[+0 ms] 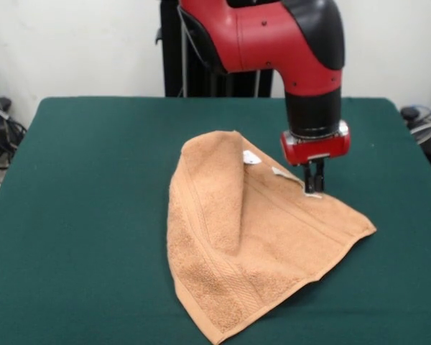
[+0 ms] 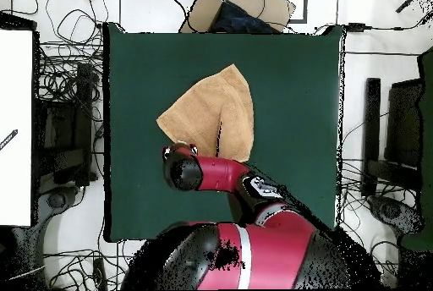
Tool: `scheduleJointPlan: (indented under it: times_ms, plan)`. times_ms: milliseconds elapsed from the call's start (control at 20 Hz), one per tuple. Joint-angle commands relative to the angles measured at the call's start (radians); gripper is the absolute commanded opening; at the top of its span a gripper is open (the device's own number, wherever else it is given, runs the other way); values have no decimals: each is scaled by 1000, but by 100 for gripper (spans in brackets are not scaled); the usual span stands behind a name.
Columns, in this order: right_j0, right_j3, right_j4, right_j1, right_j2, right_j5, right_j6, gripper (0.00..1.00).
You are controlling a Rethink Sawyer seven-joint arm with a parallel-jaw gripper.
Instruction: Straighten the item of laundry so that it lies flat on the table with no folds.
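Folded peach towel (image 1: 251,237) on green table (image 1: 86,215), gripper (image 1: 314,188) at its far edge, fingers together, pinching the towel's edge

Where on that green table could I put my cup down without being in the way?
The table is bare along the whole side left of the towel in the front view, and in a strip at the far edge by the pedestal. It is crowded where the gripper stands at the towel's far edge, under the arm.

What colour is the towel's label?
White. The label sits at the peach-orange towel's far edge, clearest in the front view.
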Motion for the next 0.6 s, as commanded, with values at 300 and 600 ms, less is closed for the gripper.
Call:
scheduleJointPlan:
  times_ms: [300, 600]
  plan:
    - [43, 265, 64, -167, -49, -22, 313, 0]
    - [37, 275, 94, -183, -38, 5, 280, 0]
